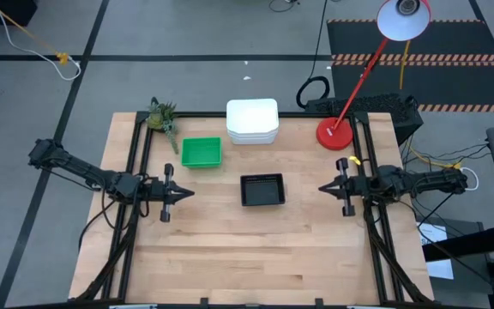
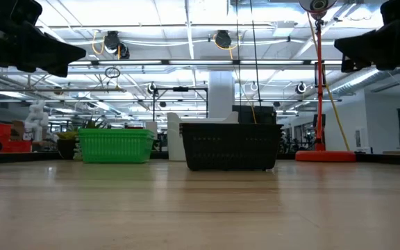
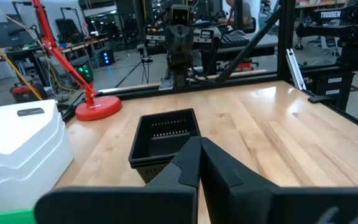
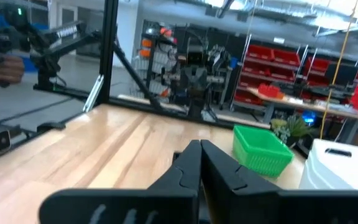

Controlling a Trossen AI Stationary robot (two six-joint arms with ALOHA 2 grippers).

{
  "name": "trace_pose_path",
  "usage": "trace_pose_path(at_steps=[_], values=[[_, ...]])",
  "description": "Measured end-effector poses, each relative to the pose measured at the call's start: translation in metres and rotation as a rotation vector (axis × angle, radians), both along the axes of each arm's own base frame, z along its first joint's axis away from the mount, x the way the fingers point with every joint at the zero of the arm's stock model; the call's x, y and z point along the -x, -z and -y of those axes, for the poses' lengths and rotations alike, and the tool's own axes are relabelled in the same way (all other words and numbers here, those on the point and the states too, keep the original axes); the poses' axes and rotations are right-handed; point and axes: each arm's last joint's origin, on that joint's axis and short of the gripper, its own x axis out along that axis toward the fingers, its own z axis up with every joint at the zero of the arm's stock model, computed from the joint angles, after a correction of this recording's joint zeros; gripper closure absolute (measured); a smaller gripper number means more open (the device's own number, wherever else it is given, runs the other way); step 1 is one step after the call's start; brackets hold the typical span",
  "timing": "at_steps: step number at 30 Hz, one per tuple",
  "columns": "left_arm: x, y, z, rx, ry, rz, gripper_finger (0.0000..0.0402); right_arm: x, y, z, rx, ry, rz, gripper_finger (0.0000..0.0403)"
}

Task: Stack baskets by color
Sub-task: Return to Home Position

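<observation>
**A:** Where do the baskets stand?

**B:** Take the black basket stack [image 1: 262,190] as the mark. It sits about mid-desk [image 1: 230,249]. The green basket stack [image 1: 201,152] is behind it and off toward the left arm's side, near it but not touching. The white basket stack [image 1: 252,121] is straight behind the black one, by the far edge and just beside the green.

**A:** How many are in each?

**B:** The white shows layered rims from above, perhaps three, but I can't count them for sure. The black and green I can't count at all.

**A:** And the arms?

**B:** The left tool [image 1: 187,193] hangs left of the black stack, well apart and raised off the wood. Its fingers are pressed together on nothing. The right tool [image 1: 322,187] mirrors it on the other side, also closed and empty.

**A:** Anything else?

**B:** A red lamp base [image 1: 334,133] stands behind and right of the black stack. A small plant [image 1: 163,114] sits beyond the green one, at the far corner.
</observation>
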Motion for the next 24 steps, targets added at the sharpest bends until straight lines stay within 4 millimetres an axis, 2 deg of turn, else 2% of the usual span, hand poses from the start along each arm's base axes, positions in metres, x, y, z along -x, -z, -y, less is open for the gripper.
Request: trace_pose_path(at_steps=[4, 9, 14, 18, 24], values=[[-0.0002, -0.0002, -0.0005, 0.000, -0.004, 0.002, 0.0387, -0.0002, 0.0015, 0.0007, 0.019, 0.012, -0.013, 0.0401], [-0.0007, -0.0002, -0.0026, 0.000, -0.021, 0.002, 0.0398, -0.0005, 0.0022, 0.0029, 0.014, 0.031, -0.022, 0.0401], [-0.0011, 0.0001, -0.0042, -0.001, -0.034, -0.001, 0.0387, -0.0008, 0.0053, 0.0040, 0.010, 0.042, -0.055, 0.0401], [-0.0001, 0.0083, -0.0057, -0.009, -0.023, -0.011, 0.0396, -0.0008, 0.0056, 0.0041, -0.005, 0.042, -0.059, 0.0401], [-0.0007, 0.0087, -0.0077, 0.002, -0.032, -0.017, 0.0391, -0.0008, 0.0057, 0.0042, -0.003, 0.044, -0.060, 0.0401]])
